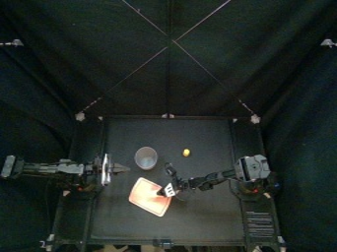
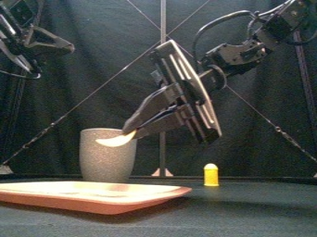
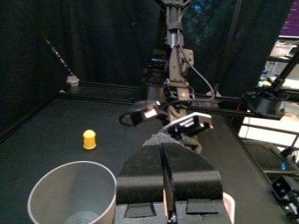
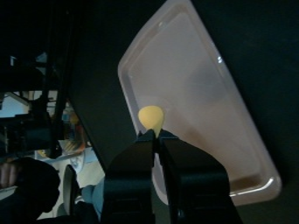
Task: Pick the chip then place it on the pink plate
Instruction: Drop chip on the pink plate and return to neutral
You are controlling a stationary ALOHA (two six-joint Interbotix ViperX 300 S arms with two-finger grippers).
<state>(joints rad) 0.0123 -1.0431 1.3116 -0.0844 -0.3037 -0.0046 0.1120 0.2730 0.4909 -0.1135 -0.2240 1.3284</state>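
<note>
A pale yellow chip (image 2: 117, 140) hangs in the air above the pink plate (image 2: 87, 195), pinched at the jaw tips of my right gripper (image 2: 129, 133). The right wrist view looks down on the chip (image 4: 151, 115) over the plate (image 4: 198, 83), near the plate's edge. In the top view my right gripper (image 1: 168, 186) reaches in from the right over the plate (image 1: 148, 199) at the table's front centre. My left gripper (image 1: 105, 169) rests at the table's left side, raised, with jaws together and nothing in them.
A tall grey speckled cup (image 2: 107, 154) stands just behind the plate, also seen as the cup (image 1: 148, 156). A small yellow toy (image 2: 210, 173) stands on the table right of the cup, apart from it.
</note>
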